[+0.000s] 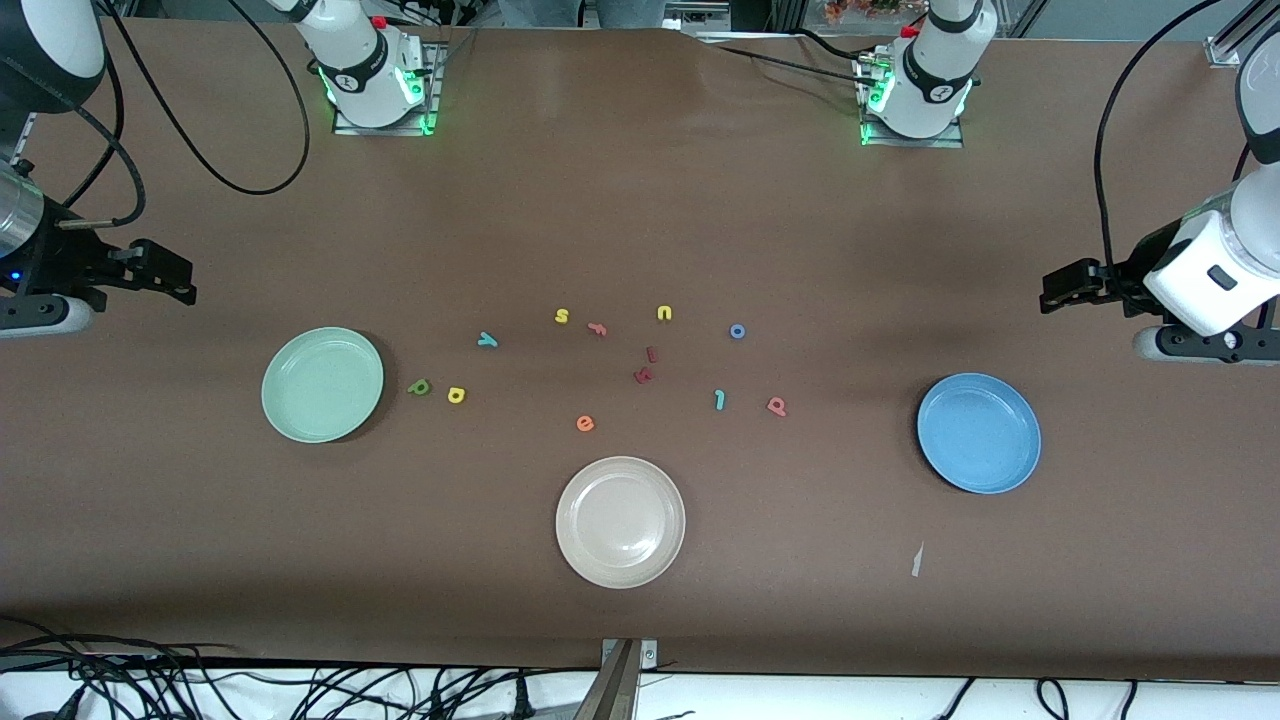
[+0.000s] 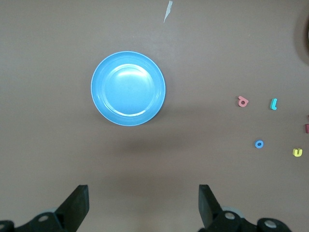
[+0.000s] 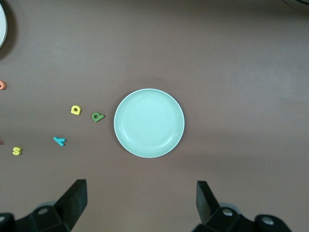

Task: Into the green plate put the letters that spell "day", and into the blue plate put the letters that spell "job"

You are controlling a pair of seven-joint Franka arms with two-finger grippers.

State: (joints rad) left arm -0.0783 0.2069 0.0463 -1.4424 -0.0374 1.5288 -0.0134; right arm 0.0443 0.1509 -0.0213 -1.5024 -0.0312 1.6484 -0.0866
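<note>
Three raised-rim plates, pale green plate, blue plate and off-white plate.

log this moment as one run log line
left tool: open, waiting | right tool: open, waiting | green plate: empty | blue plate: empty | letters: all on table

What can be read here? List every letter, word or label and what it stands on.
No printed words; only loose foam letters on the table:
dark green "d"
yellow "a"
teal "y"
yellow "s"
yellow "u"
blue "o"
teal "l"
pink "b"
orange "e"
Salmon letter, dark red letters: shape unclear.
Marks on the arm bases: too small to read.
</note>
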